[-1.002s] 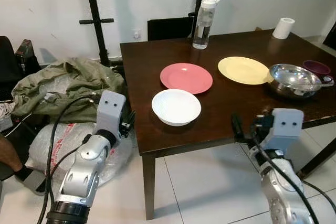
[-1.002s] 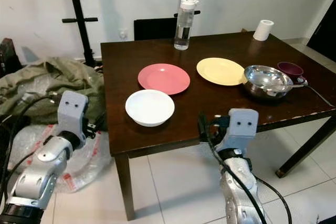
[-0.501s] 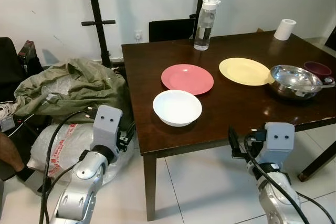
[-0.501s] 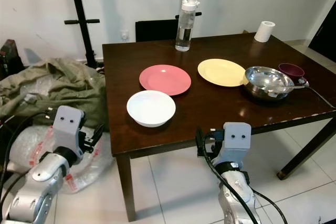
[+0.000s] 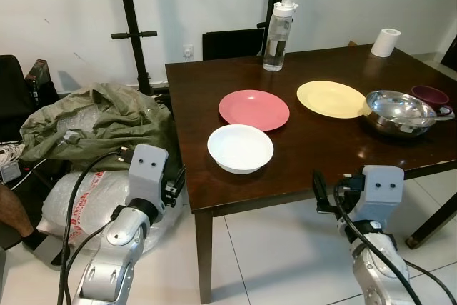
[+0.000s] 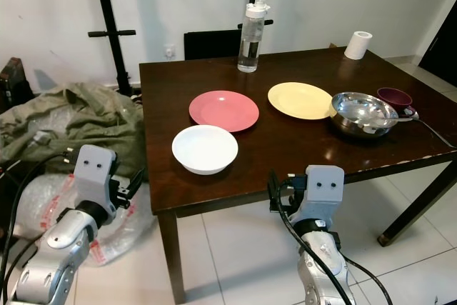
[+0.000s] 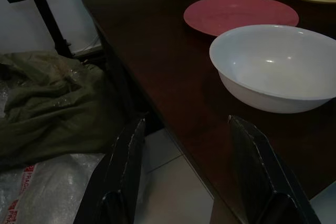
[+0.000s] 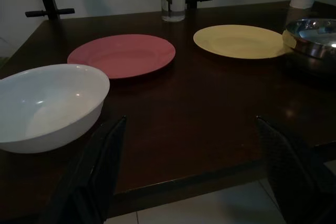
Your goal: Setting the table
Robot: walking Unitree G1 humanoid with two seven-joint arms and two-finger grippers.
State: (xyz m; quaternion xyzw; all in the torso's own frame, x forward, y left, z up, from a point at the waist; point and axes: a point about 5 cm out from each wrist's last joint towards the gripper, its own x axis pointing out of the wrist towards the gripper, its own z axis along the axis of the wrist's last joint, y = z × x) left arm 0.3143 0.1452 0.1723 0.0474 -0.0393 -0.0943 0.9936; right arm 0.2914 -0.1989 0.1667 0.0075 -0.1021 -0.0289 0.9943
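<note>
A dark wooden table (image 5: pixel 196 98) holds a white bowl (image 5: pixel 240 148) near its front left corner. Behind the bowl lie a red plate (image 5: pixel 253 109) and a yellow plate (image 5: pixel 332 98). A steel bowl (image 5: pixel 398 110) and a small maroon bowl (image 5: pixel 430 94) sit at the right. My left gripper (image 7: pixel 189 182) is open, low beside the table's left front corner, facing the white bowl (image 7: pixel 275 66). My right gripper (image 8: pixel 194 182) is open too, just off the front edge at tabletop height, with nothing between its fingers.
A water bottle (image 5: pixel 277 26) and a paper roll (image 5: pixel 385 42) stand at the back of the table. A green cloth heap (image 5: pixel 93 116) and a plastic bag (image 5: pixel 75 198) lie on the floor to the left. A black stand (image 5: pixel 132 26) and a chair (image 5: pixel 230 43) are behind; a person's leg (image 5: pixel 11 212) is at far left.
Both arms dropped a little lower in front of the table a second ago and have held since. The camera shifted slightly; the dishes have not moved.
</note>
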